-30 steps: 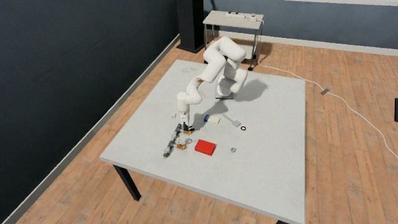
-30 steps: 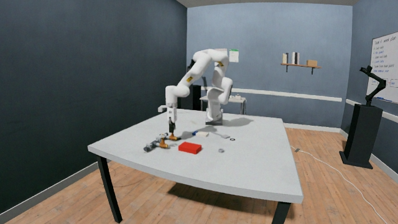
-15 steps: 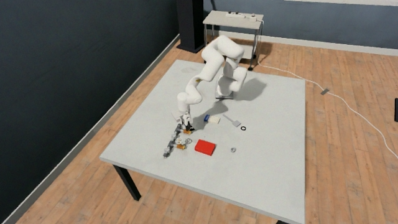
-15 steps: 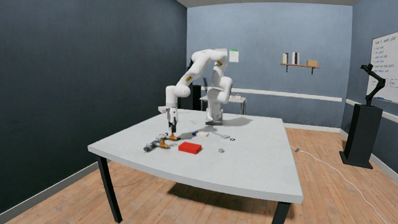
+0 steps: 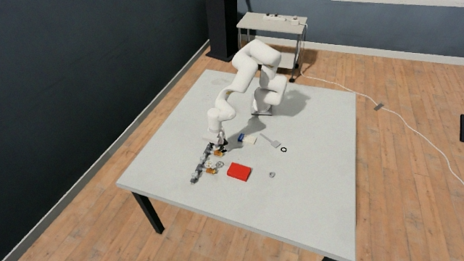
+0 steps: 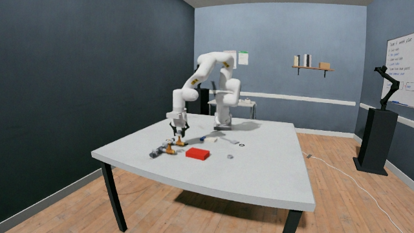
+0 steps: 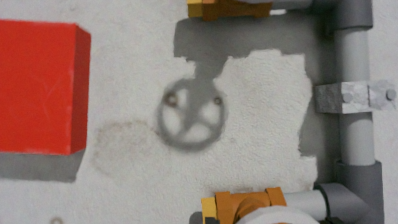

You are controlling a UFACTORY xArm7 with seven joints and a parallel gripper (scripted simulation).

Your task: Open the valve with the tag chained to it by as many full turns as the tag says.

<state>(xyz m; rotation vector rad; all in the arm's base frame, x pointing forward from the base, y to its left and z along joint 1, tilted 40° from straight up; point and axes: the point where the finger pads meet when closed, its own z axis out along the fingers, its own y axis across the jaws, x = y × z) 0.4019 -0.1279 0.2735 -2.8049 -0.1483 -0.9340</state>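
Observation:
A grey pipe (image 5: 201, 163) lies on the table with two orange-bodied valves branching from it. My gripper (image 5: 220, 146) stands straight down over the far valve (image 5: 218, 153) and is open above its white handwheel, whose rim shows at the bottom edge of the wrist view (image 7: 272, 217). My fingers are not visible in that view. The near valve (image 5: 210, 170) stands free, and its handwheel's shadow lies beside it; I cannot read any tag. The wrist view shows the pipe (image 7: 356, 100) upright at the right and a wheel-shaped shadow (image 7: 192, 117).
A red block (image 5: 239, 171) lies right of the near valve and fills the left of the wrist view (image 7: 40, 87). A white box with a blue end (image 5: 248, 139), a grey paddle (image 5: 271, 141), a black ring (image 5: 283, 148) and a small grey ring (image 5: 272, 176) lie further right.

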